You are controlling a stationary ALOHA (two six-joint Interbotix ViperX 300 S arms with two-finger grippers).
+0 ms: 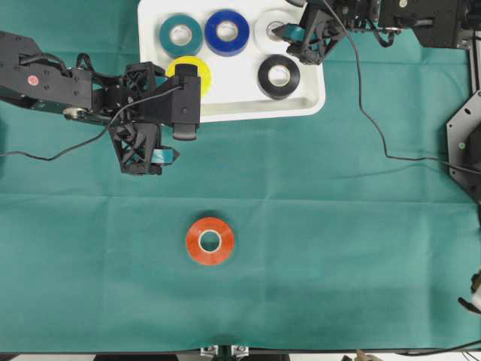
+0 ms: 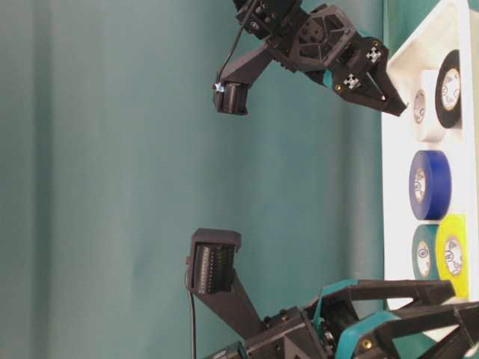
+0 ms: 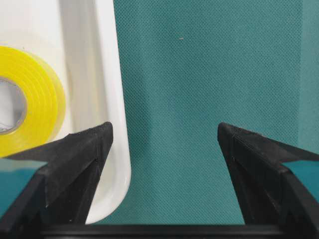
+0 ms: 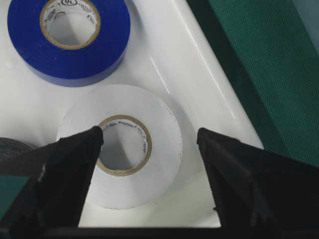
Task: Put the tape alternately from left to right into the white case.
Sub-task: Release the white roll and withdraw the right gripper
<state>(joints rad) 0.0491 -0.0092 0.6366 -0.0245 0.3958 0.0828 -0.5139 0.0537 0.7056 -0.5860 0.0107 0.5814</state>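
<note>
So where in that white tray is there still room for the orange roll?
The white case is bare in its front row between the yellow roll and the black roll. The back row is crowded with the teal, blue and white rolls. The orange-red roll lies alone on open green cloth.

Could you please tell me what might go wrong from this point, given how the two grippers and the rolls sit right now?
1. The right gripper stands open with one finger over the white roll's core; lifting away could snag and drag it.
2. The left gripper is open beside the white case's rim and could nudge it when moving.
3. The orange-red roll remains out on the cloth.
</note>
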